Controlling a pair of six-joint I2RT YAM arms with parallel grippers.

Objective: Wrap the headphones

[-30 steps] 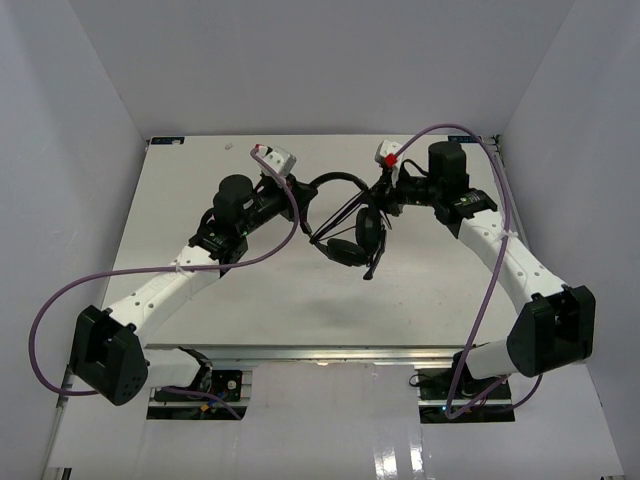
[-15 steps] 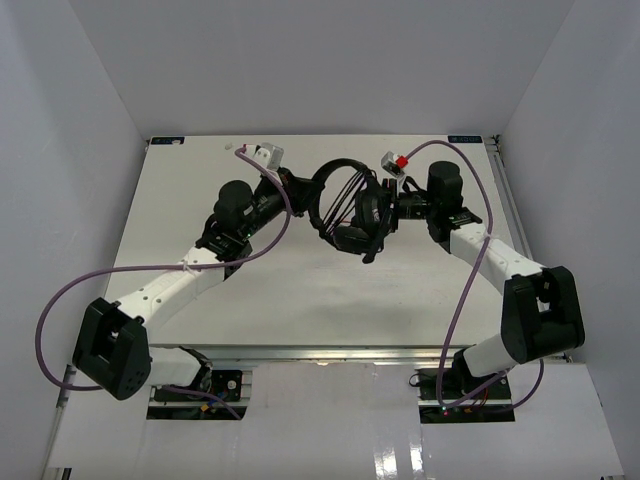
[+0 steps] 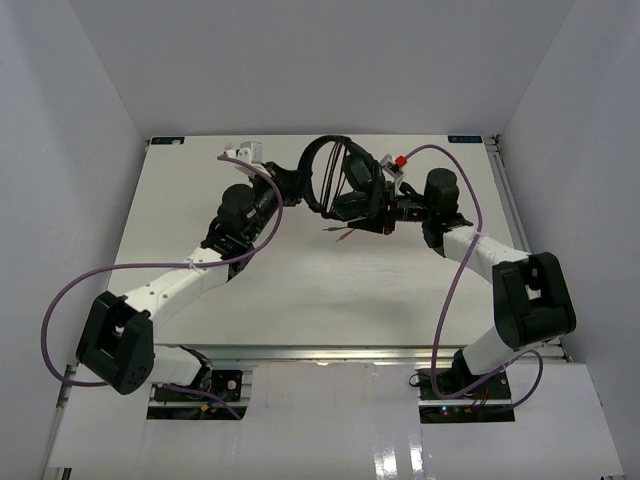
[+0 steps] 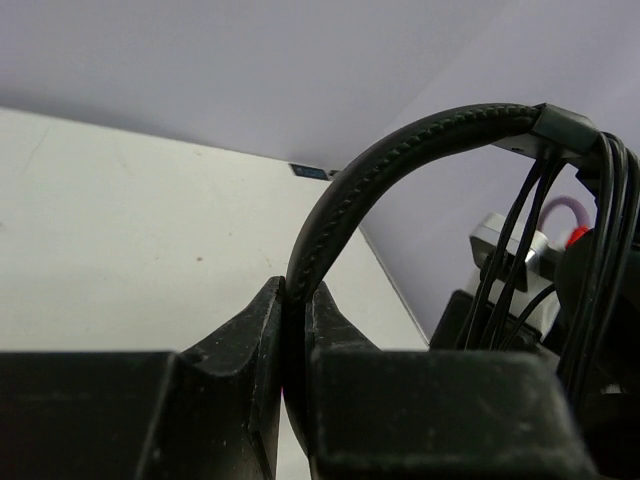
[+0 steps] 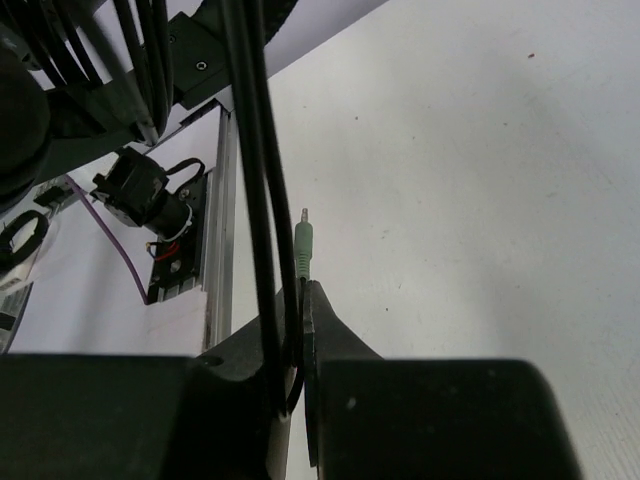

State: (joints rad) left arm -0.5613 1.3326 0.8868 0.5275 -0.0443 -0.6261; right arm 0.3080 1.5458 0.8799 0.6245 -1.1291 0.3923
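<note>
The black headphones are held up above the far middle of the table between both arms. My left gripper is shut on the padded headband, which arches up out of the jaws. Several turns of thin black cable run across the headband at the right. My right gripper is shut on the thin cable near its end. The green plug sticks out just past the fingertips. The coloured plugs hang below the earcups in the top view.
The white table lies under the arms, walled at the back and sides. Thick purple robot cables loop off both arms. The table's metal near edge and an arm base show in the right wrist view.
The left gripper has moved slightly towards the back of the table, carrying the headphones with it, and the right one has moved lower and towards the front. The headset has turned, and the cable plugs now dangle under the earcups.
</note>
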